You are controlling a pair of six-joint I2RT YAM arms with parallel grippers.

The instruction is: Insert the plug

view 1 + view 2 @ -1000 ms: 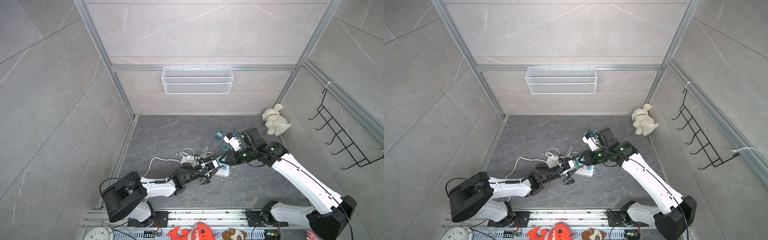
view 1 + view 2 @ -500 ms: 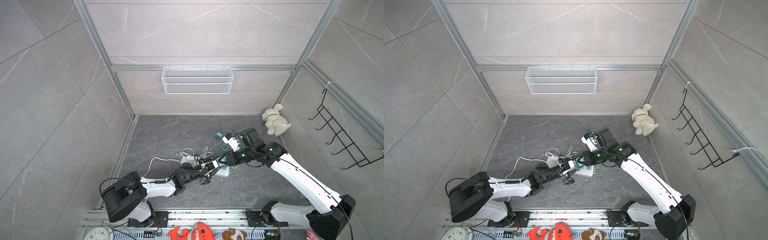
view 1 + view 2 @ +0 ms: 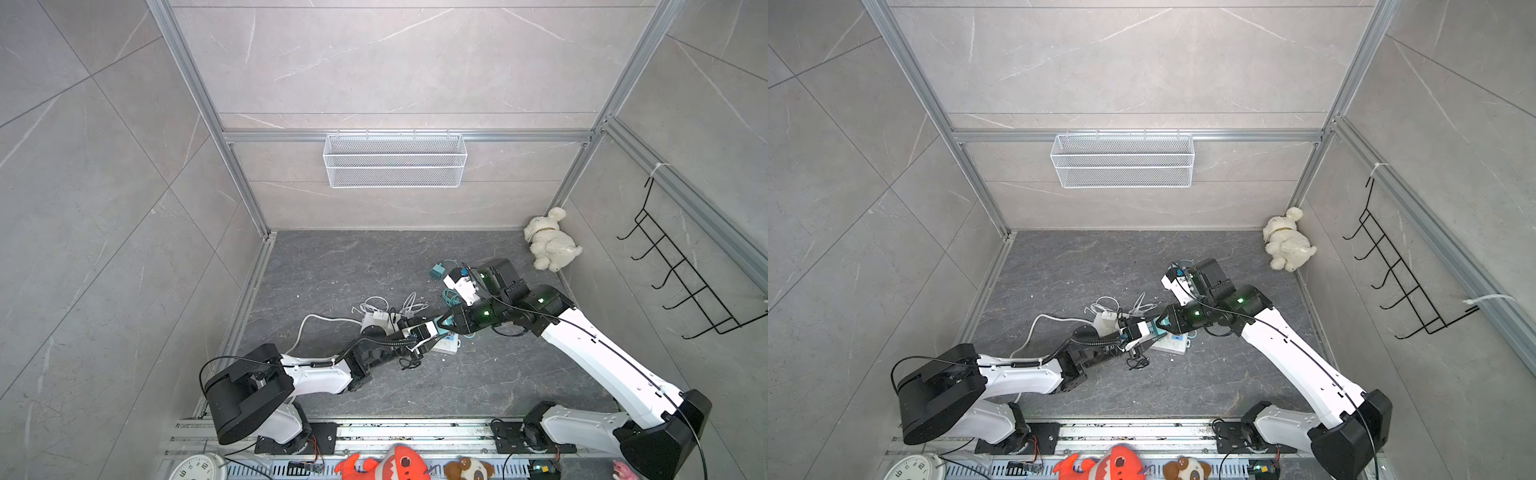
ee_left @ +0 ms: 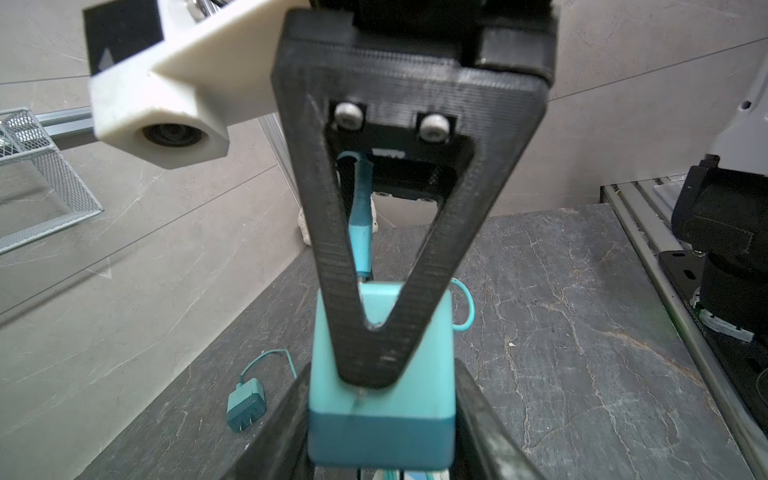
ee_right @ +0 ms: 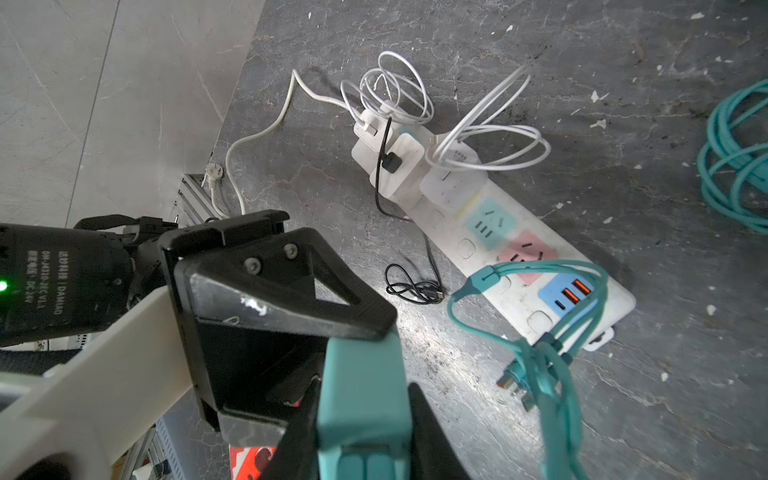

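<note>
I am clamping the teal block-shaped plastic plug (image 4: 380, 428) in my left end effector (image 3: 434, 331), right end effector (image 5: 363, 399) gripping it from the opposite end, plug hanging above the white power strip (image 5: 465, 249).

You'll find the teal plug (image 4: 380, 399) is smooth matt plastic with a darker band at one end. The fingers (image 4: 332, 257) of the right gripper (image 3: 445, 325) are black plastic, finely ridged in printed layers and fixed with bright metal screw heads (image 4: 432, 126). The power strip (image 5: 465, 249) is white plastic with a dull sheen, scuffed and grimy, the cords (image 5: 498, 129) coiled over it are smooth white sheathing, and the floor (image 5: 623, 166) beneath it is dark grey veined stone, matt and flecked with pale dust.
</note>
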